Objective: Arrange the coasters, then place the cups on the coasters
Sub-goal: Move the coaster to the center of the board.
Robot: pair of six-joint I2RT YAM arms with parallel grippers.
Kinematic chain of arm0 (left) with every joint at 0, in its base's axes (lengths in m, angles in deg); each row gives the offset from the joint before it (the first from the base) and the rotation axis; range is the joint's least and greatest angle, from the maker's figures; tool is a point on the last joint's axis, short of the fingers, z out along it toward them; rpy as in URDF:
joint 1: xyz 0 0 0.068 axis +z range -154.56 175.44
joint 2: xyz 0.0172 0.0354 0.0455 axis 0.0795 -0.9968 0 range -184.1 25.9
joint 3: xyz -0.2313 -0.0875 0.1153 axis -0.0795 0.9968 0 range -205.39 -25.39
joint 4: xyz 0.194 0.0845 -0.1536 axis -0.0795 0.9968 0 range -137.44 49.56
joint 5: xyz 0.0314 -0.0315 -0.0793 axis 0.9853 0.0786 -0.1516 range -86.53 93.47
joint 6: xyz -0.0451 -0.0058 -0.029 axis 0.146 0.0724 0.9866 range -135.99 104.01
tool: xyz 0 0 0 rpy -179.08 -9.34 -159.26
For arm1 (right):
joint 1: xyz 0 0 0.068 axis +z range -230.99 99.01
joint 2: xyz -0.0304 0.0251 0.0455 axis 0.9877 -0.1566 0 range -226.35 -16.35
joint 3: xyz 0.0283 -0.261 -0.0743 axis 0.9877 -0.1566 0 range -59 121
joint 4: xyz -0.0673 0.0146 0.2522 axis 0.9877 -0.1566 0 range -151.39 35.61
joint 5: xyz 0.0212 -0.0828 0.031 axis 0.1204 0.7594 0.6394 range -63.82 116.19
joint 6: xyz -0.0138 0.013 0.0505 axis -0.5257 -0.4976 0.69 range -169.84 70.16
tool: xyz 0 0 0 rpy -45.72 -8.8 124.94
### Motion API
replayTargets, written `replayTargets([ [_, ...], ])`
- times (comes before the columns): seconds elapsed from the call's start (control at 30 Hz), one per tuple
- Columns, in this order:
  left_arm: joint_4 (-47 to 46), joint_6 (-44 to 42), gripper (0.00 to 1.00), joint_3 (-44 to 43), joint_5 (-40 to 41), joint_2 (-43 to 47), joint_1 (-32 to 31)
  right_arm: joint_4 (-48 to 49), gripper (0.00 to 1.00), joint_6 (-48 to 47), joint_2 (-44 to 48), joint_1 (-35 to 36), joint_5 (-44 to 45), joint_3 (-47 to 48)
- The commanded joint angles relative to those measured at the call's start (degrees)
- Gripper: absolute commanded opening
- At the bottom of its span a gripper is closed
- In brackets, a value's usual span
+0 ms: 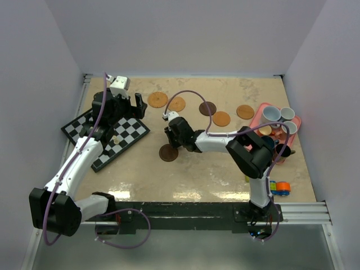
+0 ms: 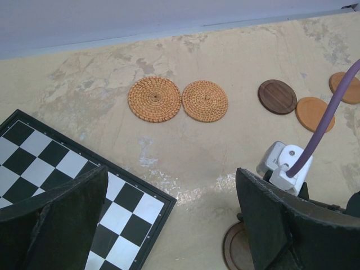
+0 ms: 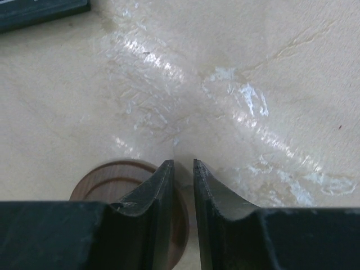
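Note:
A dark brown coaster (image 1: 167, 153) lies mid-table, and my right gripper (image 1: 170, 144) is down on its far rim. In the right wrist view the gripper (image 3: 183, 164) is closed to a narrow slit, with the right rim of the coaster (image 3: 112, 183) inside it. Five more coasters form a row behind: two woven (image 1: 158, 99) (image 1: 176, 104), one dark brown (image 1: 207, 108), two orange-tan (image 1: 221, 118) (image 1: 245, 112). The cups (image 1: 271, 114) stand on the pink tray (image 1: 297, 121). My left gripper (image 1: 122, 107) hangs wide open and empty over the chessboard (image 1: 121, 135).
The chessboard (image 2: 67, 185) covers the left of the table beneath my left gripper (image 2: 171, 171). A small orange and blue toy (image 1: 281, 187) lies near the right arm's base. Walls close in the back and both sides.

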Motion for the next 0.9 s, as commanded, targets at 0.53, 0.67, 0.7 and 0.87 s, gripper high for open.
replayTargets([
  [0.53,-1.92,0.49,1.00,0.18,-0.16,0.27,-0.45,0.34,0.25,5.34,4.97,5.34,-0.56,-9.87],
  [0.67,-1.92,0.49,1.00,0.18,-0.07,0.01,-0.45,0.26,0.32,5.96,6.28,5.52,0.40,-10.31],
  [0.7,-1.92,0.49,1.00,0.18,-0.07,0.10,-0.45,-0.01,0.36,6.05,6.55,5.52,1.10,-10.05],
  [0.87,-1.83,0.41,1.00,0.18,0.28,-0.08,-0.45,-2.73,0.49,4.82,6.37,5.52,3.91,-5.22],
])
